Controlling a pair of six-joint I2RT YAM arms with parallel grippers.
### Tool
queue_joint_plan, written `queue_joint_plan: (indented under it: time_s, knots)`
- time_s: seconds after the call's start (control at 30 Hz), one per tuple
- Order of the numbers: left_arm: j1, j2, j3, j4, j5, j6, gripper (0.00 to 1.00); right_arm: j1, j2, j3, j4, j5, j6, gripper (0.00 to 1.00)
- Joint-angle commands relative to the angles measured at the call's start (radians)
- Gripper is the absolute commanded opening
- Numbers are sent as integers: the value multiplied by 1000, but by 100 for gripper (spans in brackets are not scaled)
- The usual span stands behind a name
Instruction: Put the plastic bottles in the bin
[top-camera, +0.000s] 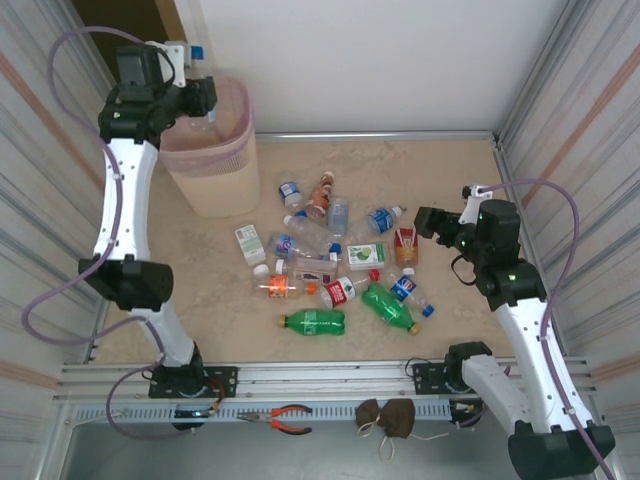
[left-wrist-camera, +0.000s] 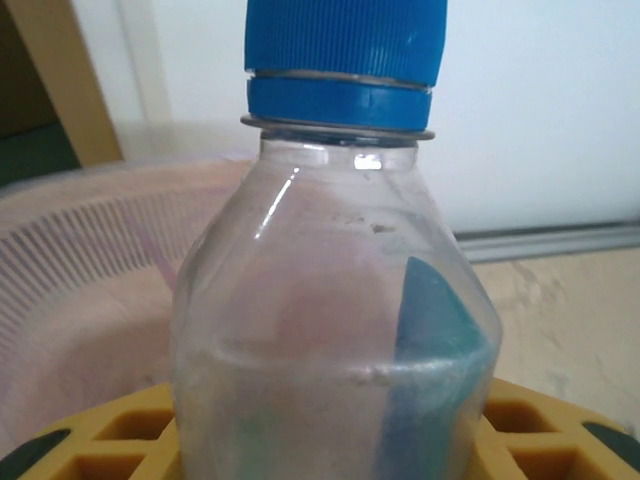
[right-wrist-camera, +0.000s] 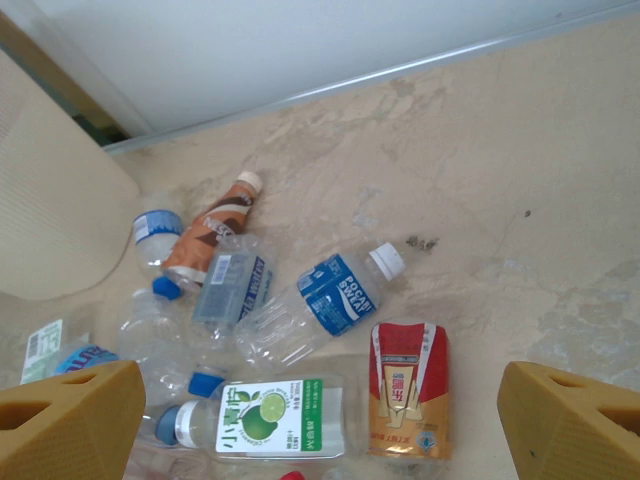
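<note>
Above the bin: the left gripper (top-camera: 197, 98) was clamped around a clear blue-capped bottle (top-camera: 198, 68), held upright with its cap on top.
Bin: the bin (top-camera: 215, 178) stood at the far left of the table (top-camera: 450, 170), with a pink bag (top-camera: 238, 122) folded over its rim; the held bottle hung over its far-left edge.
Right gripper: the right gripper (top-camera: 430, 222) hovered with its jaws spread wide and nothing between them, over the right side of the heap, just above a red-and-gold drink carton (right-wrist-camera: 408, 390).
Loose bottles: the other plastic bottles (top-camera: 330, 265) lay on their sides in a heap at mid-table, to the right of the bin.
Near edge of heap: two green bottles (top-camera: 313, 321) lay closest to the arm bases.
Under the right wrist: a blue-labelled bottle (right-wrist-camera: 335, 295) lay beside a lime-labelled bottle (right-wrist-camera: 270, 415).
</note>
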Motion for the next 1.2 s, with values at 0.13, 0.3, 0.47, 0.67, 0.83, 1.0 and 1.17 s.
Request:
queue_joint_plan:
  time_s: [0.13, 0.3, 0.47, 0.67, 0.83, 1.0, 1.17]
  knots:
    - [39, 127, 91, 27, -8, -7, 45, 6, -16, 26, -6, 40, 1, 90]
    - [39, 164, 21, 11, -31, -1, 44, 6, -9, 10, 19, 55, -9, 90]
    - [39, 187, -61, -23, -77, 27, 44, 6, 12, 5, 24, 52, -16, 90]
    - [40, 232, -121, -66, -107, 30, 45, 6, 27, -23, 40, 51, -12, 90]
    - [38, 323, -72, -144, -116, 29, 50, 5, 39, -36, 51, 49, -1, 90]
    - [40, 351, -77, -152, -114, 20, 54, 5, 53, -44, 44, 47, 18, 90]
    - [39, 352, -76, -147, -88, 13, 59, 5, 68, -40, 11, 51, 27, 90]
